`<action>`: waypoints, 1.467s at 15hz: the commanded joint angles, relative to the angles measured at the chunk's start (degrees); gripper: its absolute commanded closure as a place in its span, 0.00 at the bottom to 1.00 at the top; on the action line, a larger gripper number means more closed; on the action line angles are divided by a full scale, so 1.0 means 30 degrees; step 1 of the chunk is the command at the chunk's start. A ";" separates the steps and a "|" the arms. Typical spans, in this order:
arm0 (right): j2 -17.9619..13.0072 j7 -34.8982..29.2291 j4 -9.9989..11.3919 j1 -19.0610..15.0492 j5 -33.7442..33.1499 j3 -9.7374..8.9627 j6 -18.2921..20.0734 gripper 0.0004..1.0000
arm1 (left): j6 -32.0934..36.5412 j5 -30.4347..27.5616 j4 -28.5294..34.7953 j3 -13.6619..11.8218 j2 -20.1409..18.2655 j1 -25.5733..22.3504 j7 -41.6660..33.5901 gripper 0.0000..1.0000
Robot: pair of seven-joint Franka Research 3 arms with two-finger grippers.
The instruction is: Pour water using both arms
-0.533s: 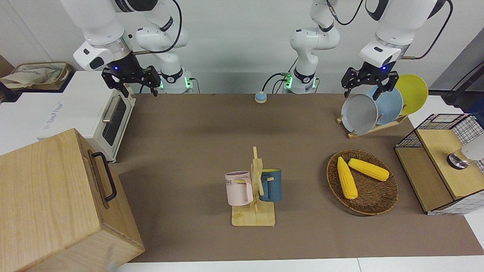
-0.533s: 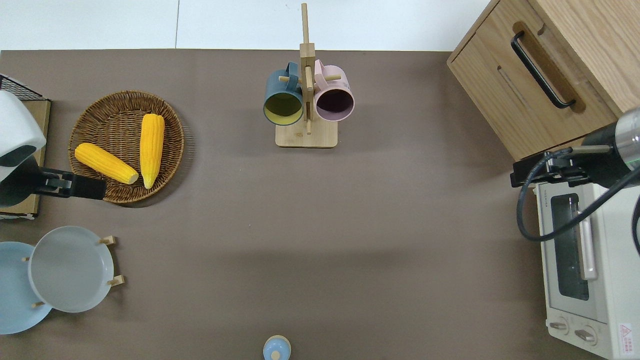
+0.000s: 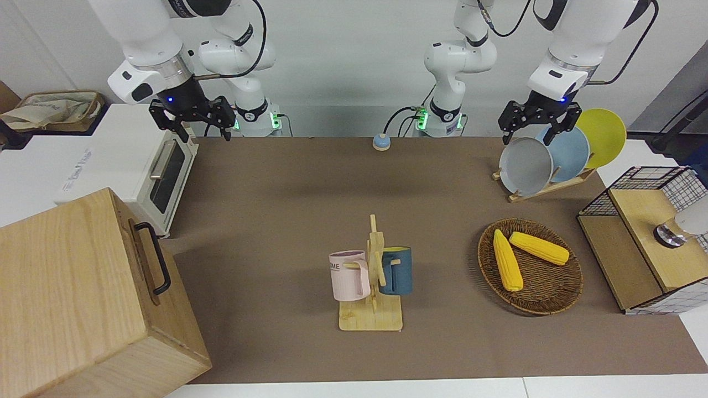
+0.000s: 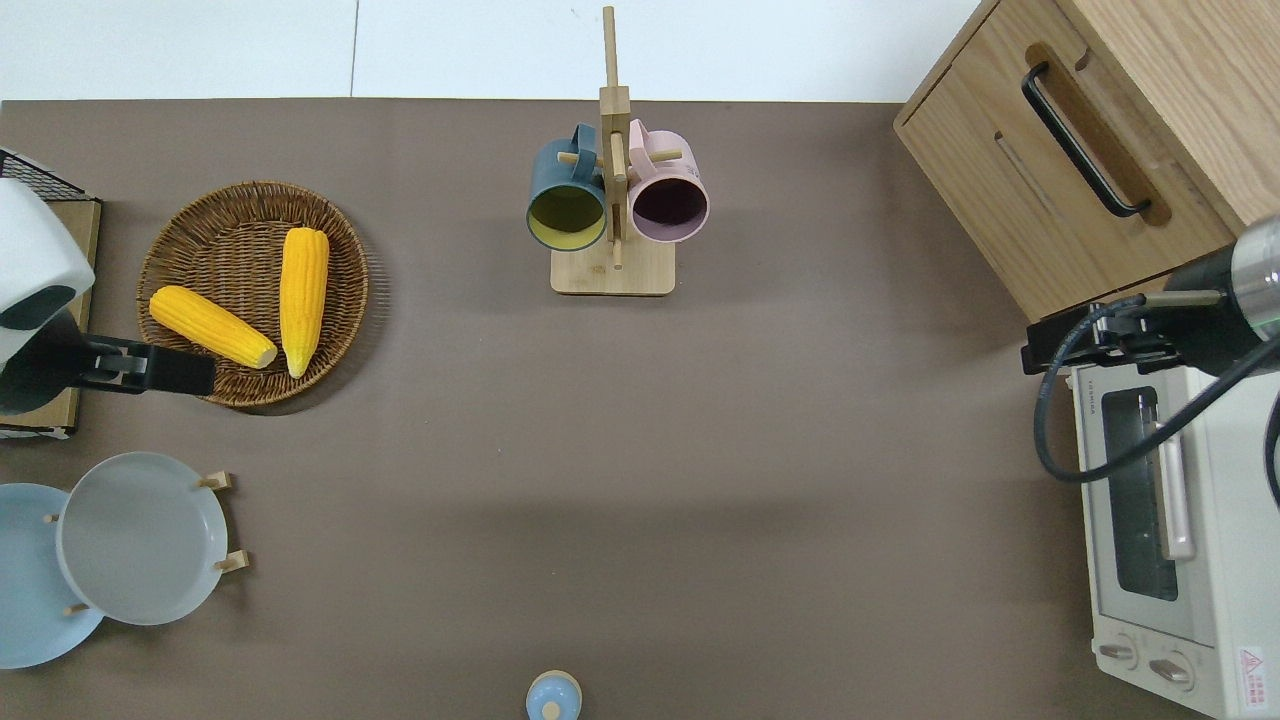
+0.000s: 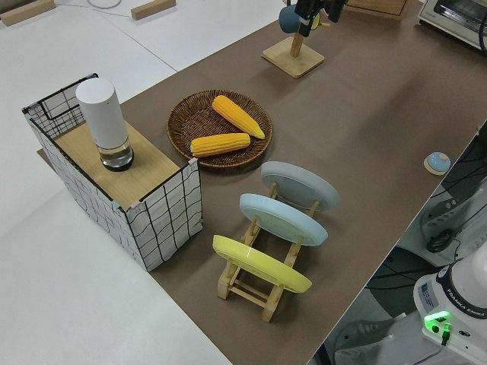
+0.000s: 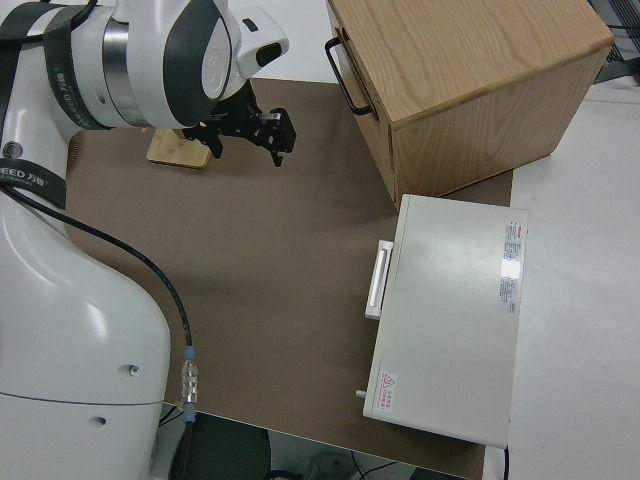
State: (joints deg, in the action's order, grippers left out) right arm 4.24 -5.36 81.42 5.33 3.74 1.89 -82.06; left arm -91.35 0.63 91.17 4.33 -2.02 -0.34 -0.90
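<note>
Both arms are up and idle, so pouring has not begun. The left hand (image 3: 537, 122), upper right of the front view, is released and empty; the right hand (image 3: 191, 119), upper left, likewise. The mugs (image 3: 371, 273) hang untouched on their rack mid-frame. Everything is left: fetching vessels, lifting, pouring. No water is visible.

1. Arms (image 3: 149, 38): glossy white shells are catching the light; black cables are trailing.
2. Table cover (image 4: 640, 450): matt brown sheet is lying smooth.
3. Cabinet (image 3: 83, 293), lower left of the front view: pale grained wood, black handle.
4. Basket (image 4: 200, 220): rough woven wicker.
5. Plates (image 5: 300, 186): smooth, faintly shining, on a bare wooden rack (image 5: 251, 285).
6. Toaster oven (image 6: 450, 320): smooth cream casing.
</note>
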 commanded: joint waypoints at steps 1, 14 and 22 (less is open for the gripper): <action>-0.0270 0.0469 0.0225 -0.0079 0.0012 -0.0161 -0.0156 0.01 | 0.0158 -0.0004 0.0168 -0.0065 -0.0118 0.0027 0.0357 0.00; 0.1484 0.0148 0.2891 0.3699 -0.0018 -0.0191 -0.4662 0.01 | 0.0247 0.0054 0.0168 -0.0095 -0.0118 -0.0002 0.0299 0.00; 0.3448 0.0059 0.2832 0.4989 -0.0047 -0.0220 -0.9291 0.01 | -0.0601 0.0054 -0.0211 -0.2404 0.0526 -0.0529 -0.2947 0.00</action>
State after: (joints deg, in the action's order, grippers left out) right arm 13.01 -5.26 89.80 19.20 3.77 1.10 -105.35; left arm -91.49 0.63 91.17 0.71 -1.79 -1.13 -4.60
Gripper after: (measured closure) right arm 0.013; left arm 0.004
